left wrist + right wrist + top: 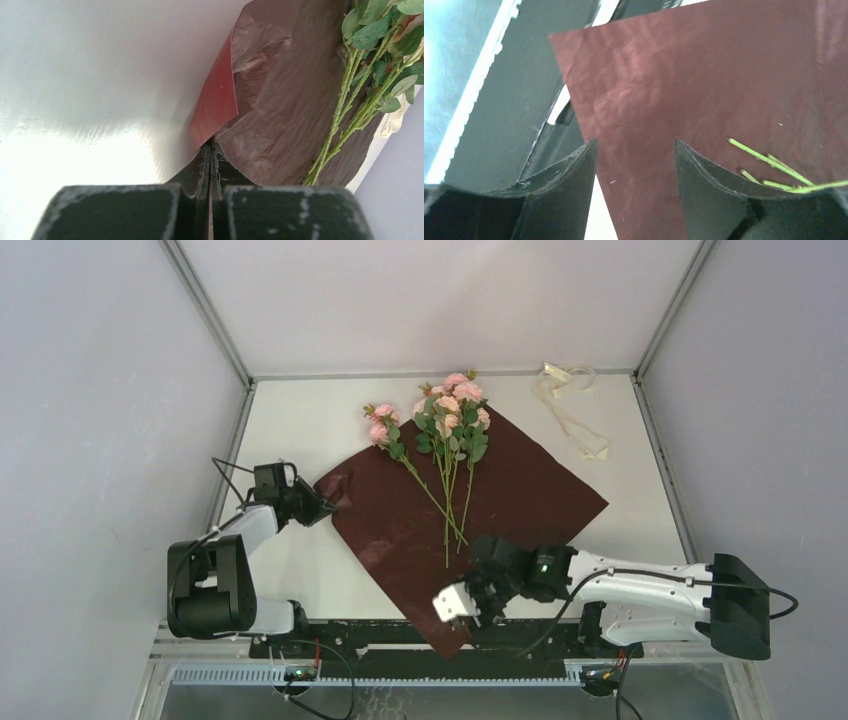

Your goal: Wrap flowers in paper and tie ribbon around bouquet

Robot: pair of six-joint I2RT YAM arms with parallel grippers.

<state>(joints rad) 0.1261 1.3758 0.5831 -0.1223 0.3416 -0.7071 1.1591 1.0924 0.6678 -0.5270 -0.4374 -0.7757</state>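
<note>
The left hand [210, 144] is clamped shut on the left corner of the dark red paper [520, 490], which curls up off the bench [300, 410]. The right hand [634, 145] hangs over the sheet's near corner with its fingers apart and nothing between them, the stalk tips just beside one finger. There is one sheet, one cream ribbon [570, 410] lying well apart at the far right, and flowers [450, 430] in two pink clusters on at least three stalks. Only the left wrist view shows the corner's brighter red underside; only the top view shows the whole ribbon.
</note>
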